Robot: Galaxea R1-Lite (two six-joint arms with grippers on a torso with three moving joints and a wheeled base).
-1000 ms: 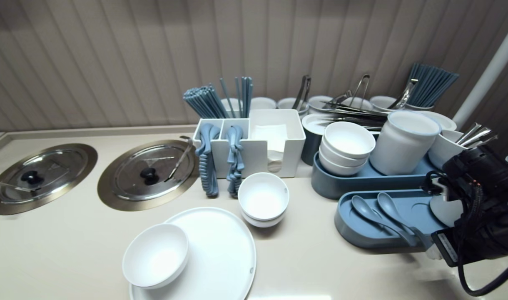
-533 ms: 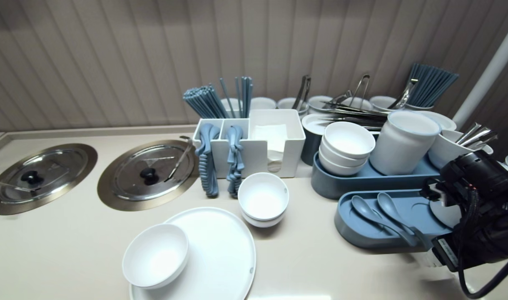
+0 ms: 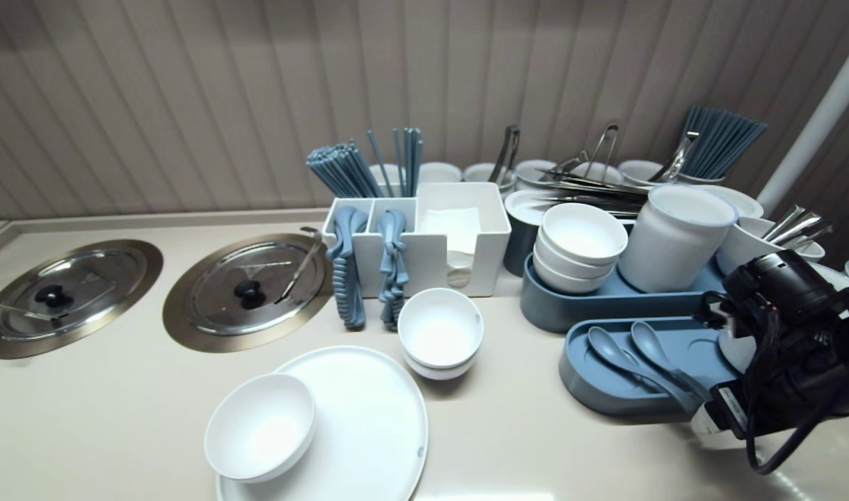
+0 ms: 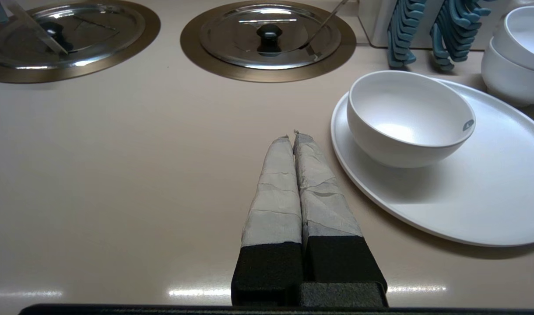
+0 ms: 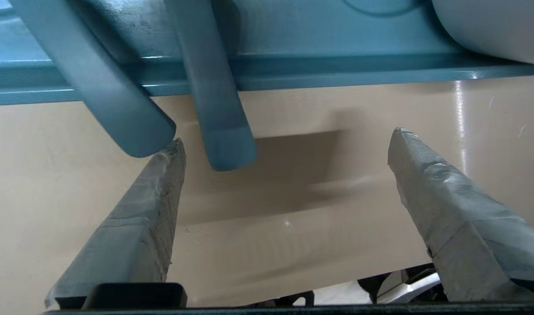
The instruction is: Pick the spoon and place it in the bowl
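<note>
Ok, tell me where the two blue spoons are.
Head view, right side: the two blue spoons lie side by side in the nearer blue tray, handles overhanging its near edge by the open right gripper.

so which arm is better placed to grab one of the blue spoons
Right: the right gripper is open at the spoon handles overhanging the blue tray; the left gripper is shut, off by the white plate.

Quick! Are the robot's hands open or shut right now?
Left gripper: shut, empty.
Right gripper: open, empty, beside two blue-grey plastic spoon handles.
</note>
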